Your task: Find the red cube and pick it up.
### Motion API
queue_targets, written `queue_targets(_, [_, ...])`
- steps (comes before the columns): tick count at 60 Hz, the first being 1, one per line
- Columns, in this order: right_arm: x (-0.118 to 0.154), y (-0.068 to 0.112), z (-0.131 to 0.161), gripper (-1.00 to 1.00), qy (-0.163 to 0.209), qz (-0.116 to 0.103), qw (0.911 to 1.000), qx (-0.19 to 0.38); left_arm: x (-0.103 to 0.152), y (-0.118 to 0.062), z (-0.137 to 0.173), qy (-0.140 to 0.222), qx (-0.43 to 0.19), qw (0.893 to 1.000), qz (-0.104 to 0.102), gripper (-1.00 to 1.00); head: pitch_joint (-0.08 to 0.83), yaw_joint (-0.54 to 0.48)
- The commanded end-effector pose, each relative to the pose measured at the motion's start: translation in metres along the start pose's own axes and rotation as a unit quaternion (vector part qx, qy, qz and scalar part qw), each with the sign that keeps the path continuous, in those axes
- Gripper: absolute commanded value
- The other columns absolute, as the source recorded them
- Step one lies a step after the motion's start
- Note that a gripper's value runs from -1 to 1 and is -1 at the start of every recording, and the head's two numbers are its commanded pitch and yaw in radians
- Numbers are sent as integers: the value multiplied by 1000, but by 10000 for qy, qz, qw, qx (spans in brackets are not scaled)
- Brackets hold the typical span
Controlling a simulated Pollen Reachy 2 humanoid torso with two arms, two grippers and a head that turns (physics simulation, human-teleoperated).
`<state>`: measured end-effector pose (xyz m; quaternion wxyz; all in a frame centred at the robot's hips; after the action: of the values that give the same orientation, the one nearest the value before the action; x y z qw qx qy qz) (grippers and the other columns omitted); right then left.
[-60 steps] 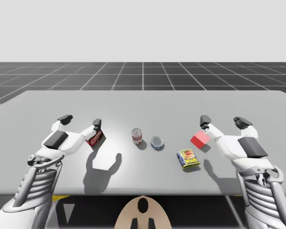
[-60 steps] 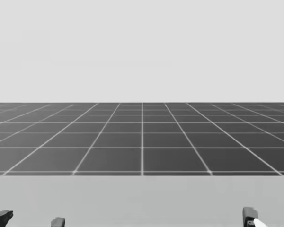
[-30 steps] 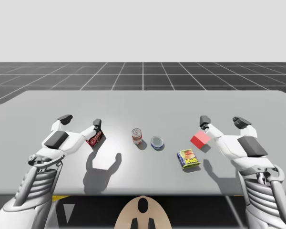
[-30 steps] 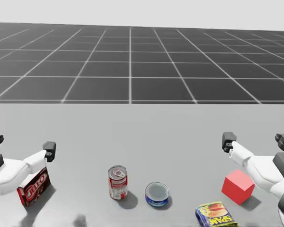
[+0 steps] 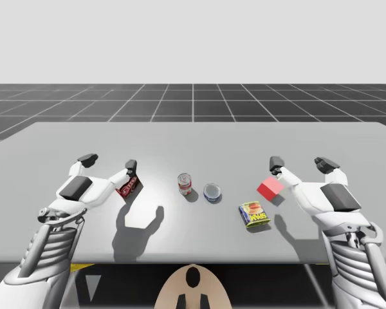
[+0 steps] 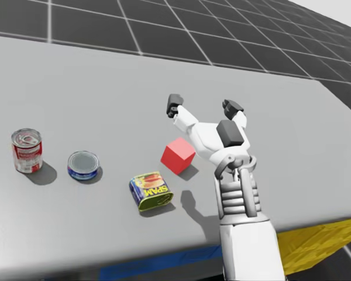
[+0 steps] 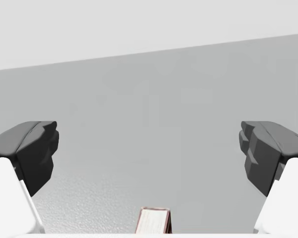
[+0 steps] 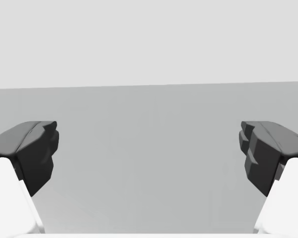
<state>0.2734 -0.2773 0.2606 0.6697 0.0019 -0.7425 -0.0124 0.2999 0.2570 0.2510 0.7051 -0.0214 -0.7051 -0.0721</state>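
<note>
Our right gripper, jaws spread wide and empty, hovers just beside the small matte red cube, seemingly readied to straddle it.

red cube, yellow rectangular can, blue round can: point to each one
red cube point(image 6: 176, 157), head view, on its near face
yellow rectangular can point(image 6: 150, 188), head view, on its top face
blue round can point(image 6: 83, 162), head view, on its lid

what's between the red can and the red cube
The blue tin, close beside the red can; bare table from there to the red cube. The yellow tin sits off that line, nearer me. Both head and high views show it.
</note>
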Motion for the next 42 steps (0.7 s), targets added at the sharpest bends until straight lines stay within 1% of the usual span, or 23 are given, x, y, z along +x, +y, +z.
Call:
queue_targets(1, [0, 0, 0, -1000, -2, 6, 10000, 15, 1, 0, 0, -21, -14, 10000, 26, -1000, 644, -505])
queue_targets(5, [0, 0, 0, -1000, -5, 1, 10000, 27, 1, -1, 0, -23, -18, 10000, 31, -1000, 647, -504])
queue_targets(12, [3, 2, 3, -1000, -6, -129, 9994, 312, 1, -1, 0, -26, -6, 10000, 39, -1000, 640, -485])
queue_targets(15, [5, 2, 4, -1000, 0, -127, 9994, 319, 1, -1, 0, -27, 1, 10000, 42, -1000, 636, -479])
queue_targets(16, [8, 1, 8, -1000, 12, -232, 9988, 426, 1, -1, 0, -29, 6, 10000, 47, -1000, 632, -472])
queue_targets(19, [10, -1, 12, -1000, -35, -274, 9985, 470, 1, -1, 0, -29, 8, 10000, 48, -1000, 629, -466])
queue_targets(25, [14, -6, 24, -1000, -37, -47, 9977, 673, 1, -1, 0, -30, 3, 10000, 57, -1000, 624, -458])
queue_targets(27, [12, -9, 27, -1000, -110, 161, 9974, 696, 1, -1, 0, -32, 2, 10000, 51, -1000, 623, -457])
queue_targets(28, [12, -11, 29, -1000, 52, 98, 9963, 853, 1, -1, 0, -33, 1, 10000, 51, -1000, 623, -456])
queue_targets(30, [10, -12, 32, -1000, 120, -72, 9963, 845, 1, -1, 0, -34, -1, 10000, 52, -1000, 623, -454])
queue_targets(31, [9, -14, 33, -1000, 100, -96, 9953, 959, 1, -1, 0, -35, -2, 10000, 52, -1000, 622, -454])
queue_targets(32, [7, -17, 35, -1000, 82, -1, 9929, 1185, 1, -1, 0, -34, -3, 10000, 53, -1000, 620, -454])
queue_targets(34, [4, -22, 36, -1000, 75, 114, 9917, 1275, 1, -1, 0, -35, -2, 10000, 50, -1000, 620, -453])
queue_targets(37, [-2, -29, 39, -1000, 270, 182, 9894, 1413, 1, -1, 0, -36, -2, 10000, 44, -1000, 617, -453])
queue_targets(39, [-8, -36, 41, -1000, 350, 275, 9860, 1604, 1, -1, 0, -37, -8, 10000, 47, -1000, 617, -455])
queue_targets(41, [-11, -39, 43, -1000, 467, 287, 9839, 1700, 1, -1, 0, -38, -9, 10000, 44, -1000, 617, -455])
queue_targets(42, [-14, -40, 44, -1000, 503, 330, 9823, 1771, 1, -1, 0, -38, -9, 10000, 40, -1000, 617, -455])
